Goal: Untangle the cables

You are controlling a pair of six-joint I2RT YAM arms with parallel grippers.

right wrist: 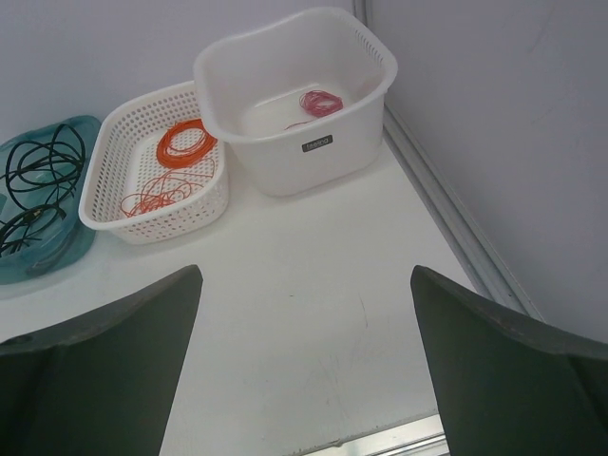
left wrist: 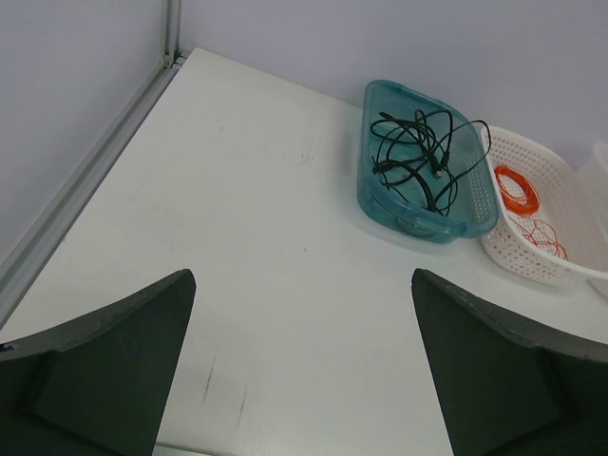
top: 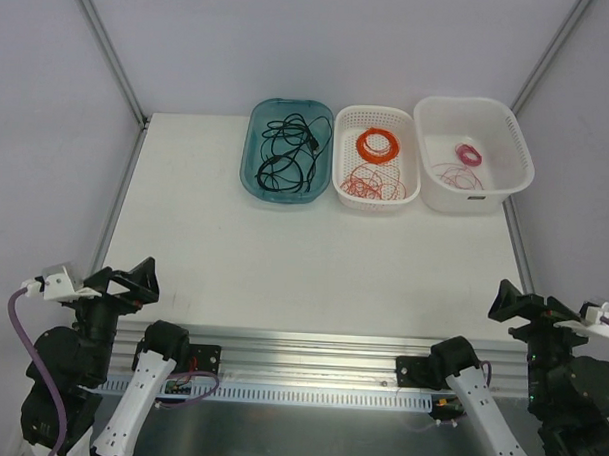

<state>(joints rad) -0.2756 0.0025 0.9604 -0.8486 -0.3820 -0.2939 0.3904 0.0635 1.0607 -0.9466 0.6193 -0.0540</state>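
Both pairs of jaws stand wide apart and hold nothing. The left gripper [left wrist: 302, 285] and the right gripper [right wrist: 306, 275] hang high over the near edge of the worktop [top: 283, 257], one toward each near corner, well apart from the cables.

We find the cables along the far edge, in three containers set side by side. The teal tray [top: 245, 161], leftmost, holds the black cord [top: 287, 152] in loose overlapping loops. The white perforated basket [top: 375, 204] in the middle holds a neat orange ring coil [top: 377, 145] at its far end and the thin orange-red wire [top: 366, 185], a loose scribble, at its near end. The white tub [top: 527, 161], nearest the far right corner, holds a small pink ring coil [top: 470, 155] and, just beside it, the pinkish-red wire [top: 448, 175] in faint loose loops.

We judge that no colour crosses another, so the sorting looks done or nearly so. What may be left is the slack within each strand. For any further reach we would take one strand at a time and pinch a free outer loop, not the middle of the heap. We would then lift slowly, since these light containers could slide or come up with the wire. We would send the left arm to the tray and the right arm to the tub, and keep clear of both ring coils.
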